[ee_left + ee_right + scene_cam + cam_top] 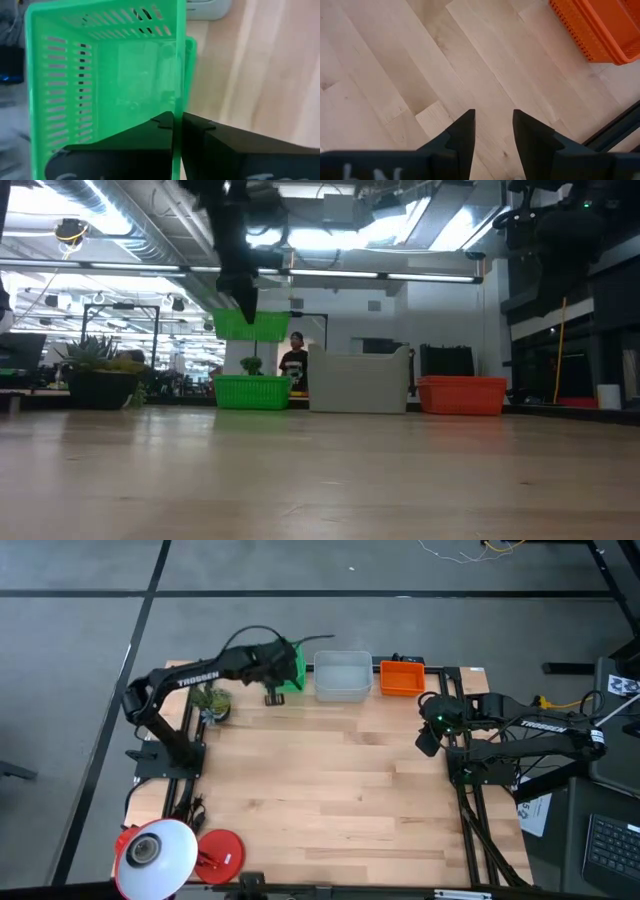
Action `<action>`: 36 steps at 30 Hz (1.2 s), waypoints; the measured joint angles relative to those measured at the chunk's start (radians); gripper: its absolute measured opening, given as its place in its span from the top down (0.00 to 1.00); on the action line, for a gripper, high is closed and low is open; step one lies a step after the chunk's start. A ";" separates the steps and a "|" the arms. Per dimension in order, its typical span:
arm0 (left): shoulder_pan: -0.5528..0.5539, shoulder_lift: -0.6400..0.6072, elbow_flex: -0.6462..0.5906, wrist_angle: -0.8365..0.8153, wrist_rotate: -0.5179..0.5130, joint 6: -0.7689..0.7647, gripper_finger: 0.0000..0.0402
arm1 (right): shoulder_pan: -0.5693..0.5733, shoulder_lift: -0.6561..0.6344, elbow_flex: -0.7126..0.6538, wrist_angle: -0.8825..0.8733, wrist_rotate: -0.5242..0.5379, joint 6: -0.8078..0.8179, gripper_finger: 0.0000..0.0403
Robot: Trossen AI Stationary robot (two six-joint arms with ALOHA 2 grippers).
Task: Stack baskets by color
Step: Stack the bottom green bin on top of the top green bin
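Observation:
My left gripper (275,668) is at the table's far edge, shut on a bright green basket (250,325) that hangs in the air. Right below it a second green basket (252,392) rests by its bottom on the table. A translucent grey-white basket (343,676) stands to the right of that, and an orange basket (402,677) further right. My right gripper (493,125) hovers open over bare wood at the table's right side, with the orange basket (600,25) a little beyond it. My left gripper pinches one side wall of the green basket (176,95), one finger (150,135) inside the basket and one (210,135) outside. The fingers slant down onto the wall's rim from the table's left. The basket is lifted clear, open side up, above the other green basket (191,47).
A red round lamp base (220,852) and a white lamp shade (155,850) stand at the near left corner. A small greenish thing (212,700) lies by the left arm. Dark frame rails (470,810) run along the right side.

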 joint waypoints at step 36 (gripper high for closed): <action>0.145 0.105 -0.205 0.337 0.173 0.168 0.82 | 0.000 0.000 0.000 -0.001 -0.006 -0.003 0.67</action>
